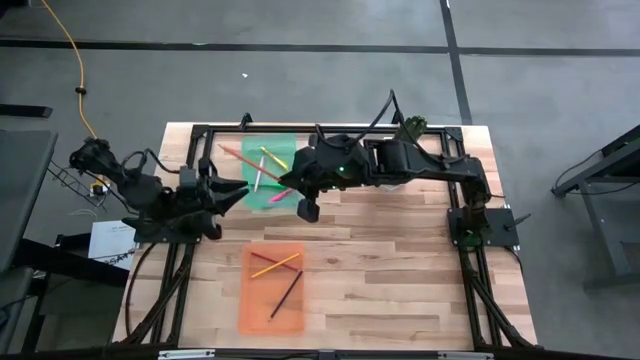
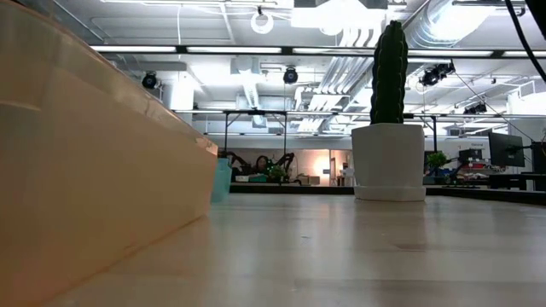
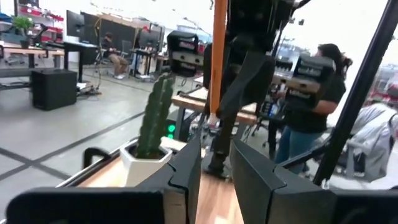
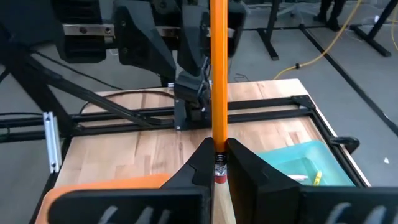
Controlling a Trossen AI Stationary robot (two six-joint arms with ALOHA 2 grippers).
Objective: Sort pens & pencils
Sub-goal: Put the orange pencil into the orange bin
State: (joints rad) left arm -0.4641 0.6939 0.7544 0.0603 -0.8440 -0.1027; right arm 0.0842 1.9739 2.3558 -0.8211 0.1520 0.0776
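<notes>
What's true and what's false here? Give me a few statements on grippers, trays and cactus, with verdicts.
1. The right gripper clamps a thin orange pencil upright. True.
2. The flat orange plastic tray is empty. False: thin pencils lie in it.
3. A green potted cactus stands on the wooden table. True.
4. The left gripper holds a pen. False: its fingers are open with nothing between them.

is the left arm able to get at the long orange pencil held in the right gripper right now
Probably yes: the left gripper sits empty beside the green tray, and the orange pencil's far end reaches toward it. The right gripper, holding the pencil, crowds the tray's other side.
</notes>
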